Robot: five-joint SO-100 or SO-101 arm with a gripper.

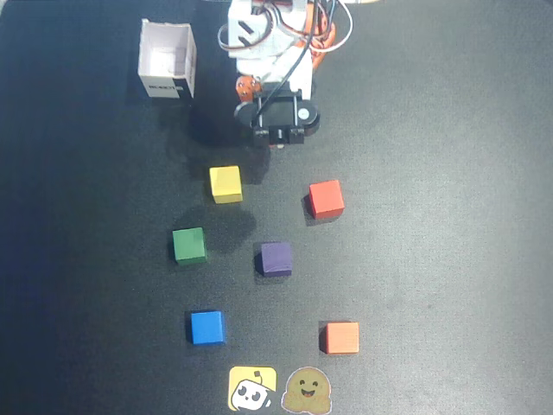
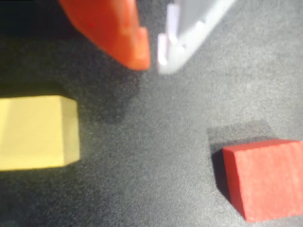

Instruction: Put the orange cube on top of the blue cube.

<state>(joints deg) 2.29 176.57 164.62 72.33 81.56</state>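
- My gripper (image 2: 152,64) hangs empty at 12 o'clock, tips nearly together.
- Orange cube (image 1: 342,337) sits at 5 o'clock, blue cube (image 1: 207,328) at 7, apart.

six cubes (image 1: 225,184), one white box (image 1: 167,60), two stickers (image 1: 252,389)

1. Overhead view: fixed high above, facing straight down on the dark counter (image 1: 449,173), arm base at top edge
2. Wrist view: close to the counter, pincer (image 2: 154,59) entering from the top
3. Shared: yellow cube (image 1: 225,184) (image 2: 38,132) and red cube (image 1: 327,199) (image 2: 267,182)
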